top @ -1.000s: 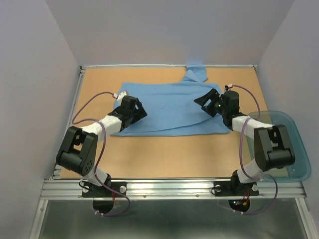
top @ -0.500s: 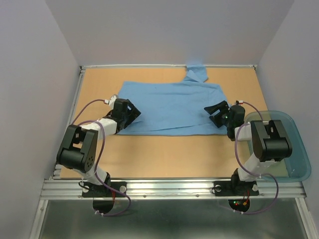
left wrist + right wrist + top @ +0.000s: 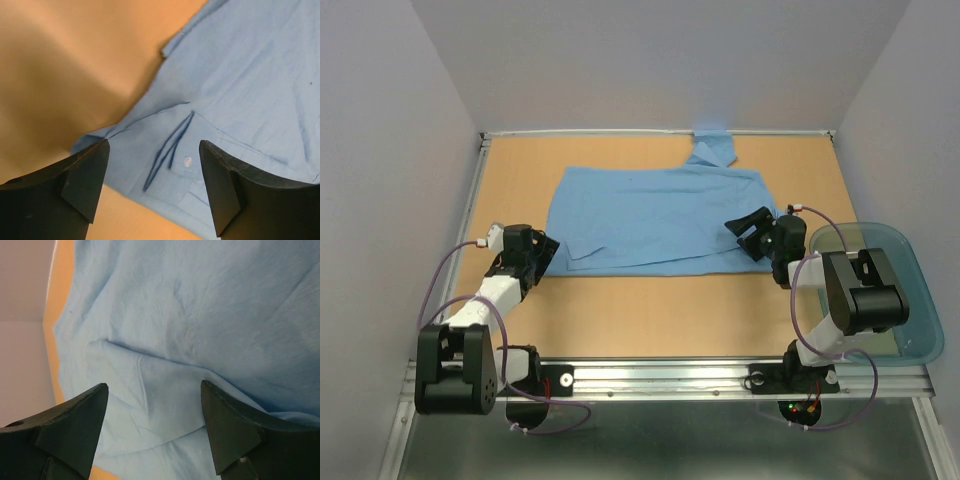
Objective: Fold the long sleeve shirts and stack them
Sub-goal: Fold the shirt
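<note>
Shirt: the light blue long sleeve shirt (image 3: 655, 215) lies flattened into a rough rectangle on the table (image 3: 660, 310), toward 12 o'clock. One flap pokes out at 1 o'clock.
Left claw: the left gripper (image 3: 542, 252) is released and empty at the shirt's 8 o'clock corner, over a buttoned cuff (image 3: 187, 161). It looks placed to pinch that corner.
Right claw: the right gripper (image 3: 748, 226) is released and empty over the 3 o'clock edge, above a soft ridge.
Cloth: thin, matte and limp, with fine creases and layered near edges.
Tub: the translucent teal tub (image 3: 920, 300) sits at 4 o'clock.
</note>
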`<action>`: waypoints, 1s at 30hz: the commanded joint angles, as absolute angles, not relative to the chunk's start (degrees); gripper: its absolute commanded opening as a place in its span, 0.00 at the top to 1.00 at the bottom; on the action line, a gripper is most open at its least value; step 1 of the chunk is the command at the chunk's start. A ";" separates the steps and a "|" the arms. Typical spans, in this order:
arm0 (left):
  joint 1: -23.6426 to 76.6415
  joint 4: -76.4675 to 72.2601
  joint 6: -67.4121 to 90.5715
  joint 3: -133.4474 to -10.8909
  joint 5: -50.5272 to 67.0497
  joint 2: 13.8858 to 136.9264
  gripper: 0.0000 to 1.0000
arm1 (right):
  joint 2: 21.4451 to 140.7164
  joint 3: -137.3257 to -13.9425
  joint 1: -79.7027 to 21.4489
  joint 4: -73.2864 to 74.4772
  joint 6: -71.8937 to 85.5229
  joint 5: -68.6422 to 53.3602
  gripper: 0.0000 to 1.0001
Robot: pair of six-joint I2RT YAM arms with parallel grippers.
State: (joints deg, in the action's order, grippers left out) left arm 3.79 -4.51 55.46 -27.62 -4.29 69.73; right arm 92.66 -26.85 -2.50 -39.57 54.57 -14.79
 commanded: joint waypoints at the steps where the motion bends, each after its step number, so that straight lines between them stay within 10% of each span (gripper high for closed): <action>1: 0.53 2.26 55.73 -25.31 -6.24 61.37 0.16 | 89.74 -24.35 -7.10 -35.51 53.44 -14.68 0.20; 30: -1.92 -4.67 55.81 -28.31 0.44 73.30 0.19 | 75.06 -23.82 -15.82 -23.48 53.88 -11.52 0.20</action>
